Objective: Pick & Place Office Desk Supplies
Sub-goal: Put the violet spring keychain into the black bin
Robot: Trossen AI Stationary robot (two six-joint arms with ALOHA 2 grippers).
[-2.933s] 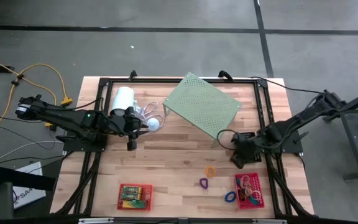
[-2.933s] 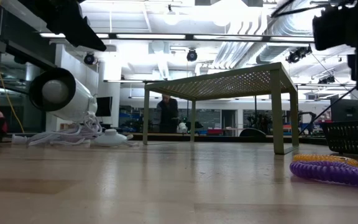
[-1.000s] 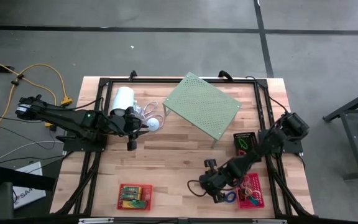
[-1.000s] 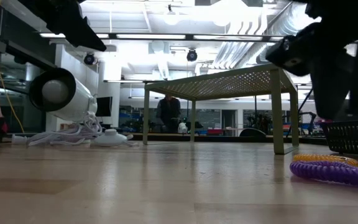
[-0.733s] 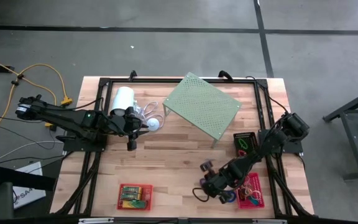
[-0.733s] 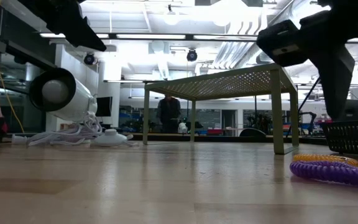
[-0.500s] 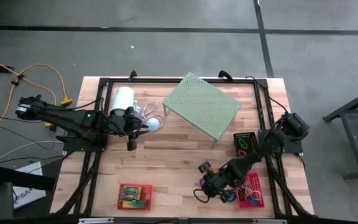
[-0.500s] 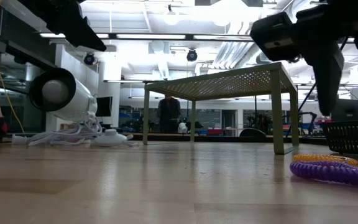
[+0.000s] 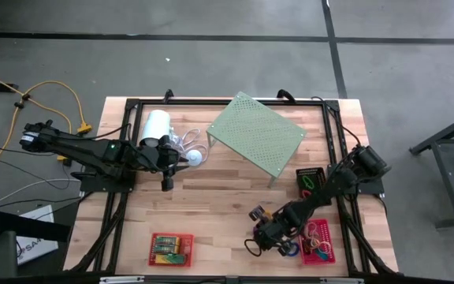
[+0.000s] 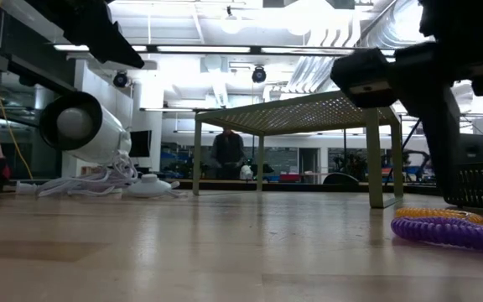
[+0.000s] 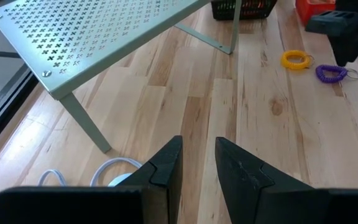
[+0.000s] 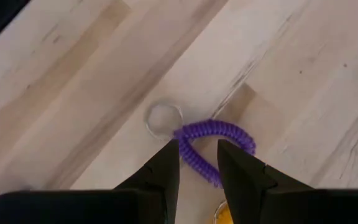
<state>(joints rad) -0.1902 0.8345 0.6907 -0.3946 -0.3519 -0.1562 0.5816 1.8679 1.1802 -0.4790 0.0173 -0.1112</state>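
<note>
1. The purple coil loop (image 12: pixel 213 142) lies flat on the table (image 9: pixel 219 205), with a small clear ring (image 12: pixel 163 116) attached at one end; in the high view most of it is hidden under the right arm.
2. The right claw (image 12: pixel 197 163) hangs directly over that loop, its two dark fingers (image 12: pixel 164 165) a narrow gap apart with a strand of the coil showing between the tips; they hold nothing, and whether they touch the coil I cannot tell.
3. A yellow coil loop (image 10: pixel 437 215) rests just beside the purple one, as the low view shows them side by side.
4. The red basket (image 9: pixel 319 253) near the table's front right edge holds pale loops and small colourful pieces; a blue loop (image 9: pixel 291 249) lies just beside it.
5. The black basket (image 9: pixel 309 171) stands farther back on the right, close to a leg of the pale green perforated shelf (image 9: pixel 256 132).
6. A second red basket (image 9: pixel 170 247) with green-white boxes sits at the front, left of centre.
7. The left claw (image 11: pixel 196 163) waits well apart, near the white cylinder (image 9: pixel 156 126) and its cord, fingers slightly apart and empty.
</note>
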